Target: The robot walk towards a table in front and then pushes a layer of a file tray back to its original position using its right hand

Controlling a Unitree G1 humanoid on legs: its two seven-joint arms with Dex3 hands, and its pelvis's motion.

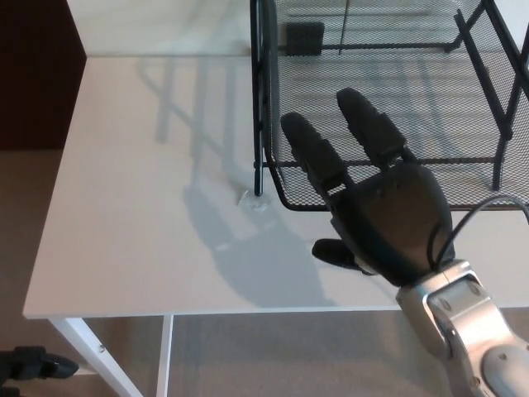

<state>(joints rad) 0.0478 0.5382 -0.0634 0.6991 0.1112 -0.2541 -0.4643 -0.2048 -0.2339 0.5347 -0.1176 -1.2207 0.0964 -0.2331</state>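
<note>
A black wire-mesh file tray (388, 91) stands on the white table (140, 215) at the upper right. Its lower layer sticks out toward me, with its front rim (297, 198) near the table's middle. My right hand (380, 207) hovers at that front rim, open, with two fingers (368, 124) stretched over the mesh and the thumb low on the left. The silver forearm (463, 322) comes in from the bottom right. My left hand is just in the picture at the bottom left.
A small white scrap (250, 201) lies on the table by the tray's front left post. The table's front edge (165, 310) runs along the bottom, with a white leg below. Brown floor and my left hand (29, 365) show at the bottom left.
</note>
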